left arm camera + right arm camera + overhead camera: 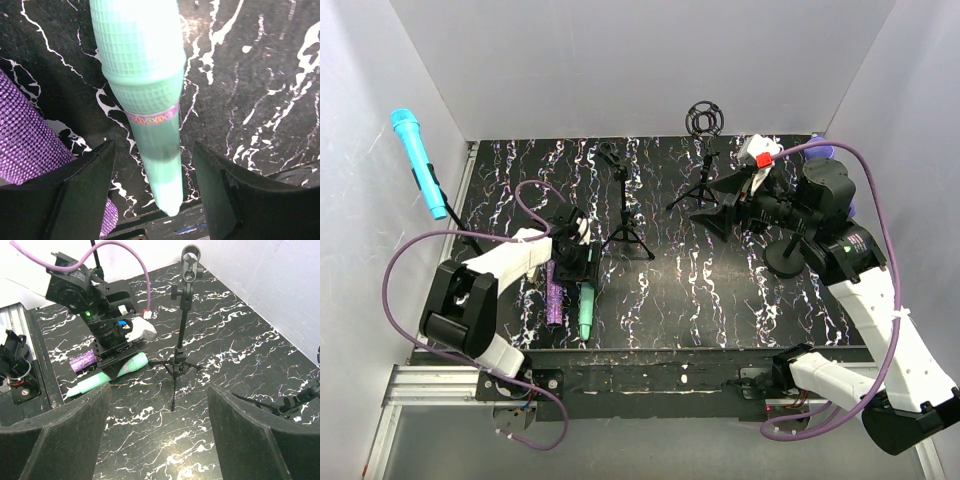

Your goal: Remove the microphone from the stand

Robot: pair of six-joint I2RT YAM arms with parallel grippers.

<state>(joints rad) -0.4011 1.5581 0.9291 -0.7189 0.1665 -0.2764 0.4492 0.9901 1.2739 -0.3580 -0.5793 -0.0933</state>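
A mint-green microphone (588, 312) lies flat on the black marbled table near the front edge. My left gripper (576, 258) hovers low over it, open. In the left wrist view its fingers (85, 185) stand on either side of the green microphone's (145, 75) thin handle end with a gap on each side. A black tripod stand (625, 215) stands behind it with an empty clip. A blue microphone (418, 160) sits tilted in another stand (450, 215) at the far left. My right gripper (718, 207) hangs open above the table at the right, holding nothing.
A glittery purple microphone (553, 298) lies next to the green one, on its left. A tripod with a ring shock mount (705, 120) stands at the back. A round-based stand (787, 258) stands under my right arm. White walls enclose the table on three sides.
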